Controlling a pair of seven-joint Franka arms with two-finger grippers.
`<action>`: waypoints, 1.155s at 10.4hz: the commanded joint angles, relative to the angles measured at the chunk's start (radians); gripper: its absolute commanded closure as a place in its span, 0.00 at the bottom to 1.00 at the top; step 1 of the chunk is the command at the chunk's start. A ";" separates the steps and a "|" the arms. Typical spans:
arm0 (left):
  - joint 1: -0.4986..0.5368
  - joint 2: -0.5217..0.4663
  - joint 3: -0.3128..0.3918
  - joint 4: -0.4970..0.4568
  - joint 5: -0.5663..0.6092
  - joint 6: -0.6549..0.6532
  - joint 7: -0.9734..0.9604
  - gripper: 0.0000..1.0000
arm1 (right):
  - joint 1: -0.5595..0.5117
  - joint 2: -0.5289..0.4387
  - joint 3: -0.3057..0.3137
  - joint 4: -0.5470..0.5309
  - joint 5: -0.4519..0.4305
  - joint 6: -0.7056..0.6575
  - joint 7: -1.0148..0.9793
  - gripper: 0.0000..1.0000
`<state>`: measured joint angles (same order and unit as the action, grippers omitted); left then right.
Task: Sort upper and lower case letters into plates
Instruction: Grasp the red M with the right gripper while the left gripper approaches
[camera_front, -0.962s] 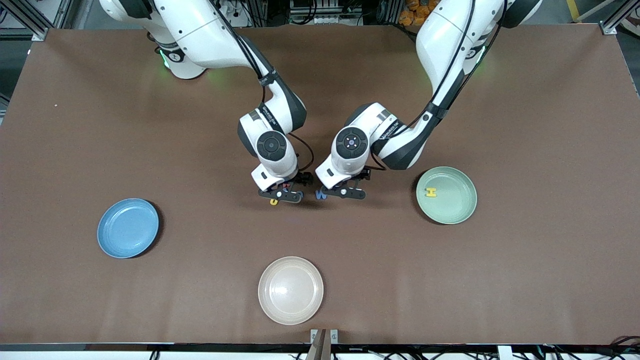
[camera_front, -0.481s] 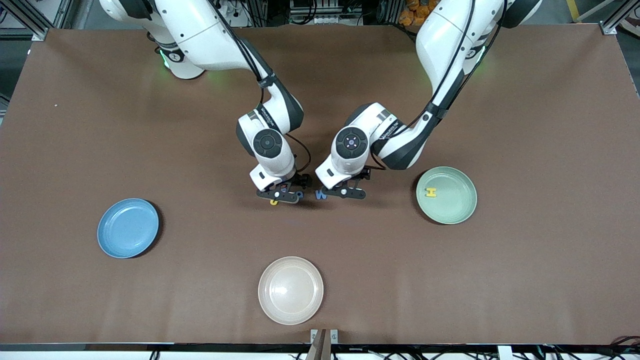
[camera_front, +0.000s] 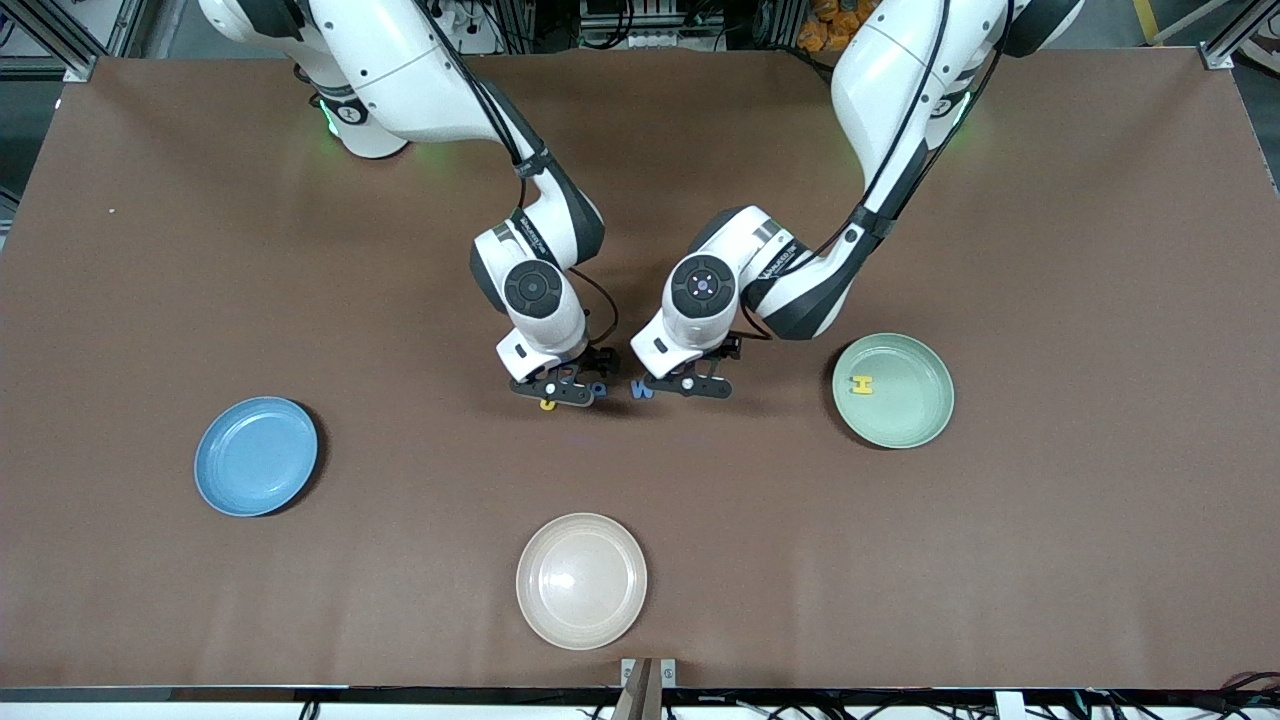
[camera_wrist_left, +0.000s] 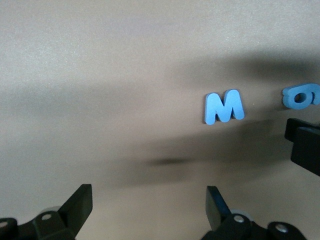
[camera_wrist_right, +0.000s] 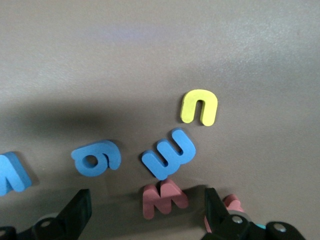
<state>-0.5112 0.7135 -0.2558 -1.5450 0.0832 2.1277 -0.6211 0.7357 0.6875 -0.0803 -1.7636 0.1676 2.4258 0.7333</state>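
Centrally, letters cluster on the table: blue M (camera_wrist_left: 224, 106), blue a (camera_wrist_right: 96, 157), blue m (camera_wrist_right: 168, 153), yellow n (camera_wrist_right: 199, 106), red M (camera_wrist_right: 164, 196). Yellow H (camera_front: 861, 384) lies in green plate (camera_front: 920, 420). Blue plate (camera_front: 256, 456) sits toward the right arm's end. Left gripper (camera_front: 687, 385) and right gripper (camera_front: 556, 390), both with fingers apart, hover low over the cluster.

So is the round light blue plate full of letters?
No, the round light blue plastic plate holds nothing; the only plated letter is a yellow H in the mint green plate.
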 joint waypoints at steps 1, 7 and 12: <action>-0.009 0.004 0.006 0.009 -0.020 0.001 -0.015 0.00 | -0.007 -0.026 0.004 -0.031 -0.002 0.013 -0.011 0.00; -0.009 0.004 0.006 0.009 -0.019 0.000 -0.015 0.00 | -0.007 -0.039 0.005 -0.037 0.000 0.015 -0.002 1.00; -0.012 0.018 0.006 0.052 -0.020 0.005 -0.052 0.00 | -0.115 -0.175 -0.019 -0.037 -0.005 -0.114 -0.081 1.00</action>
<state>-0.5117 0.7145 -0.2560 -1.5374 0.0832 2.1303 -0.6531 0.7021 0.6030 -0.1044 -1.7653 0.1670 2.3801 0.7186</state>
